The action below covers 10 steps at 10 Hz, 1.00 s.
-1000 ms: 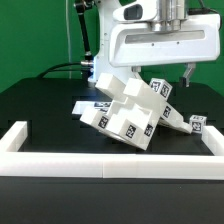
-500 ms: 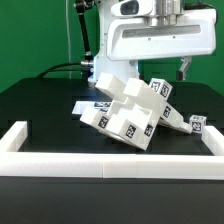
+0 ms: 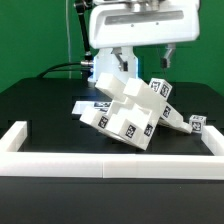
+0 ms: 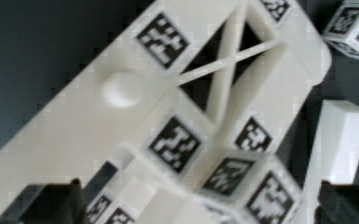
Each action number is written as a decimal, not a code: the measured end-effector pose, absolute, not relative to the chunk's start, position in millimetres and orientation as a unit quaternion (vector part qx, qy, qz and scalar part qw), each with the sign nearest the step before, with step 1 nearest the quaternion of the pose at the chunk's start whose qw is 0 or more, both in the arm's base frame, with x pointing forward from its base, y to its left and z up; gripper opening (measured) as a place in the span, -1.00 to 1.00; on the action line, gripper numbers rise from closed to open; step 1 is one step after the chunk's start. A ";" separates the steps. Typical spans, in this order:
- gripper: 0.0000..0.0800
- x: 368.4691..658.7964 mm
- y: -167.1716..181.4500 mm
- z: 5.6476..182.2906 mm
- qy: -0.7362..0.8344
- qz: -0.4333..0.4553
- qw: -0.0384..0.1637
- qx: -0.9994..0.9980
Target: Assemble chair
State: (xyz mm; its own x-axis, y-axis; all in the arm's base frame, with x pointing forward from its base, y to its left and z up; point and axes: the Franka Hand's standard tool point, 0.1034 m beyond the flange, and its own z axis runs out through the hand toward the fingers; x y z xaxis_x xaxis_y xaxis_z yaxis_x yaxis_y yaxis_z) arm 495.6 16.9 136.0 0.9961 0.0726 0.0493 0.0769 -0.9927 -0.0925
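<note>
Green backdrop fills the upper part of the exterior view, and below it I see the black table (image 3: 40,105) with the long white border rail (image 3: 100,164) running across the lower part of the frame and turning up at both lower corners. Sitting in the middle of the frame, on the table, is the chair (image 3: 130,112): a chunky white cluster of tagged slabs and bars, tipped over rather than standing square. Its long axis runs on a slant, from the upper middle of the frame down toward the lower right, with tagged faces turned toward the camera and one small tagged block (image 3: 198,125) lying at the right end, near the rail. From the wrist view I look down on the chair (image 4: 194,110) close up: a slab with triangular cutouts and a round knob, its length running diagonally from the lower left of that picture to the upper right, tags scattered along it. The gripper (image 3: 142,58) hangs above the chair in the upper middle of the exterior view, jaws spread wide with nothing between them, not touching any part; both dark fingers show clear of the white pieces. Compared with a second ago, the arm's white housing has lifted and shifted toward the left of the frame, while the chair lies exactly where it did.
</note>
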 end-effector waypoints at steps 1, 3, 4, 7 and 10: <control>0.62 495.5 17.4 135.7 -0.038 -0.023 0.047 -0.998; 0.62 497.0 11.3 130.1 -0.055 -0.024 0.043 -0.997; 0.62 504.0 4.7 129.3 -0.059 -0.025 0.042 -0.997; 0.62 530.0 -13.9 128.5 -0.061 -0.030 0.038 -0.997; 0.62 538.4 -31.4 112.5 -0.071 -0.024 0.032 -0.997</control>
State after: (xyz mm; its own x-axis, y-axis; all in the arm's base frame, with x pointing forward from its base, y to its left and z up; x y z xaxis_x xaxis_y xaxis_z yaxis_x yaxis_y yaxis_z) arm 538.4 -31.4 112.5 0.9886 0.1409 0.0532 0.1441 -0.9877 -0.0608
